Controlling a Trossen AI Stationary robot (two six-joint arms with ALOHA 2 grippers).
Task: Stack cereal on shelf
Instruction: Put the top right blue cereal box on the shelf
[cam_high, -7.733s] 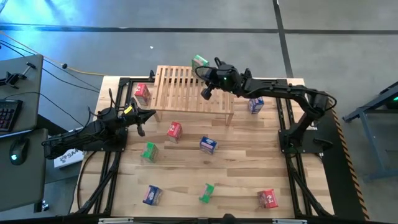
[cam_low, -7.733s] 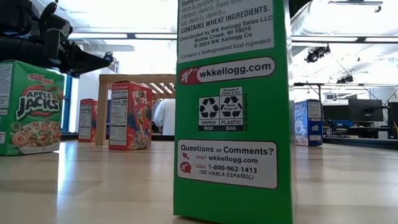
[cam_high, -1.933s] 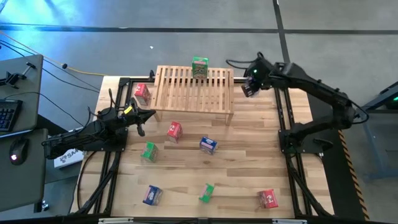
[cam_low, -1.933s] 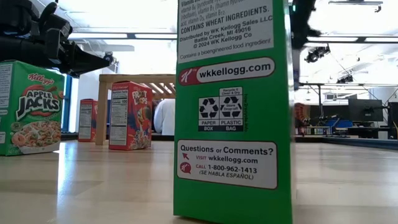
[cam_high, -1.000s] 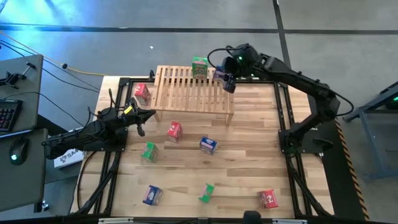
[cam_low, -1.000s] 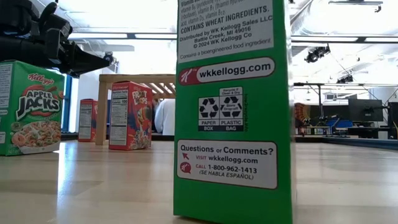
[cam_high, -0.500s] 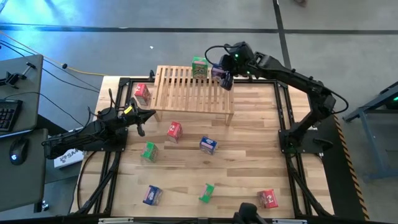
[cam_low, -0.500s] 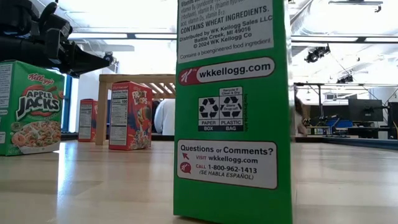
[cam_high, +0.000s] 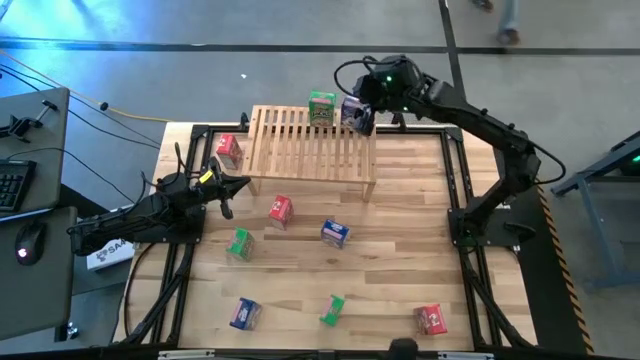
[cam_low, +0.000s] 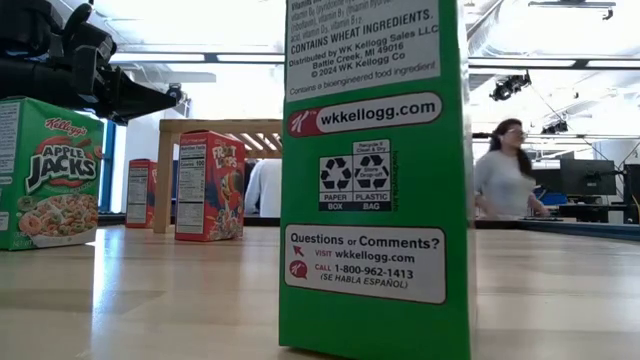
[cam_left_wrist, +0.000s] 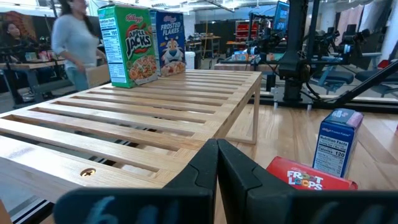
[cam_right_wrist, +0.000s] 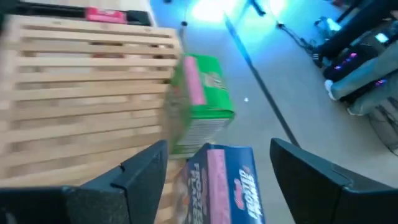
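Light-wood shelf (cam_high: 312, 143), upper centre of the high view, carries a green box (cam_high: 321, 107) and blue box (cam_high: 350, 112); we see the right gripper (cam_high: 362, 118) spread around the blue. Low view: a green box (cam_low: 375, 170) blocks the middle. Left gripper (cam_high: 226, 196), closed, waits left.

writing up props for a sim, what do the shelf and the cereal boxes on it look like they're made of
The shelf: light unfinished-looking wood, grain visible along its parallel slats, matte. The green box and blue box standing on it: probably thin printed cardboard, with a slight sheen, sharp folded edges and nutrition panels on their sides.
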